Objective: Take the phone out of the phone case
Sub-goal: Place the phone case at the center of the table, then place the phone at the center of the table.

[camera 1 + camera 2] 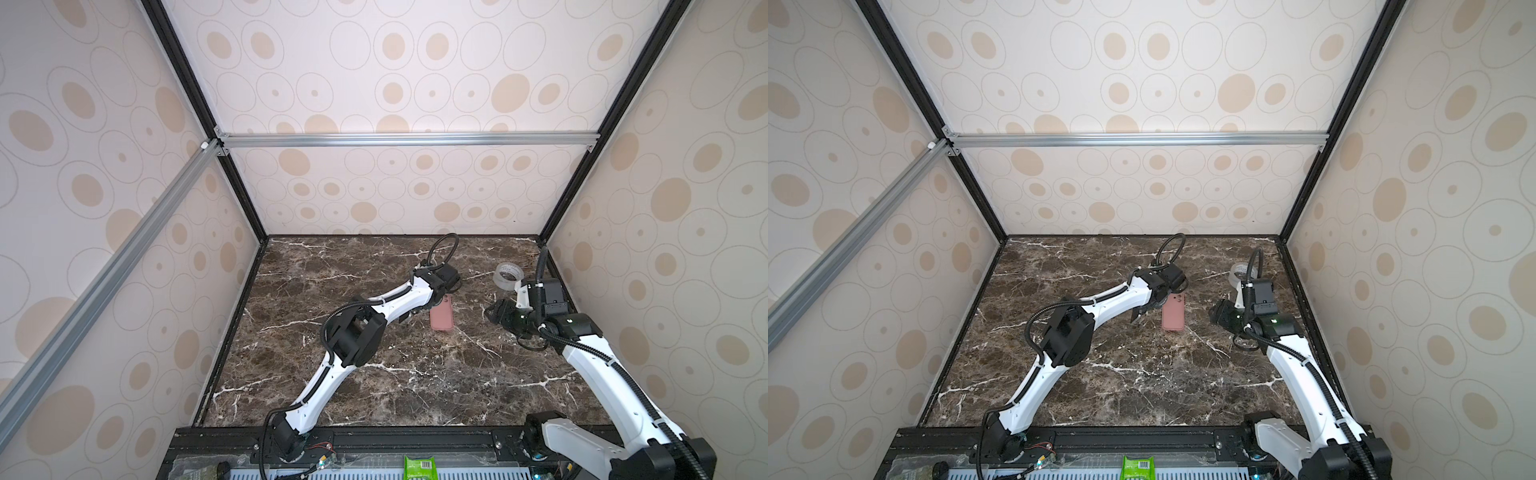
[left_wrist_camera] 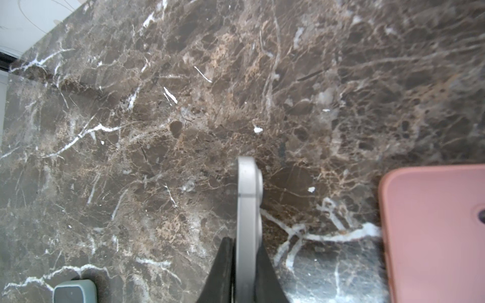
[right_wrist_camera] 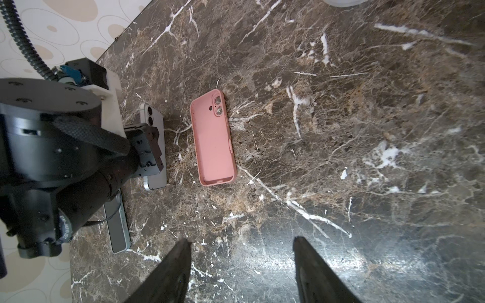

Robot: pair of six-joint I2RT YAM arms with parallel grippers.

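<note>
The silver phone (image 2: 248, 210) is gripped edge-on by the closed left fingers (image 2: 223, 272), just left of the empty pink phone case (image 3: 214, 141), which is laid flat on the worktop (image 1: 374, 374). The right fingers (image 3: 175, 267) are held apart, empty.

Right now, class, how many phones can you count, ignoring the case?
2. A silver phone is clamped in the left gripper; a teal phone lies on the table nearby. Others may be hidden.
</note>
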